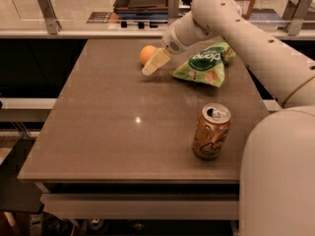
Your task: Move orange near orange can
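The orange (146, 53) is a small round fruit on the far part of the brown table (98, 132). My gripper (150, 67) reaches from the upper right; its pale fingers (156, 61) lie right against the orange's near right side and partly cover it. The orange can (211, 131) stands upright near the table's front right, well apart from the orange.
A green snack bag (204, 65) with white lettering lies right of the gripper, behind the can. My large white arm (256, 48) spans the right side. A counter with a rail (98, 31) runs behind the table.
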Robot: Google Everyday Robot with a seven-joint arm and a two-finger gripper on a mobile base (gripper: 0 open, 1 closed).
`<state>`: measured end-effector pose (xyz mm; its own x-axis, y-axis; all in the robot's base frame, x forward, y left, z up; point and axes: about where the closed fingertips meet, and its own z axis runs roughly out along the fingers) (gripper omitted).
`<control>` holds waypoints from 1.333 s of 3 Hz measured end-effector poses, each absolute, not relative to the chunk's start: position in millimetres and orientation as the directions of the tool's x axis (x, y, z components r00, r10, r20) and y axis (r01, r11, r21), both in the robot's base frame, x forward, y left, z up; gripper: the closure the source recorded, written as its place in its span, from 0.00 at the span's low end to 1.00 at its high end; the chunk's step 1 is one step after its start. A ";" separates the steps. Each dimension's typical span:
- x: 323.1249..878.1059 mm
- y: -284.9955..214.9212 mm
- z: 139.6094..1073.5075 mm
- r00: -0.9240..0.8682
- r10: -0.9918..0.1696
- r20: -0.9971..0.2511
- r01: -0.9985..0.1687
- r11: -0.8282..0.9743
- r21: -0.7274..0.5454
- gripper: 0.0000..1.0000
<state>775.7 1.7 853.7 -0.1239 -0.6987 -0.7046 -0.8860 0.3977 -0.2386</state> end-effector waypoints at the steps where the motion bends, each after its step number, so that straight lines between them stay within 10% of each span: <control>1: 776.0 3.8 844.9 -0.113 -0.711 -0.694 -0.895 0.376 -0.241 0.00; 2: 776.1 3.9 844.3 -0.112 -0.712 -0.693 -0.895 0.375 -0.241 0.00; 4: 770.8 9.0 848.1 -0.136 -0.730 -0.670 -0.898 0.377 -0.229 0.41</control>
<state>770.8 9.0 848.1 -0.1357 -0.7299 -0.6700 -0.8977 0.3767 -0.2286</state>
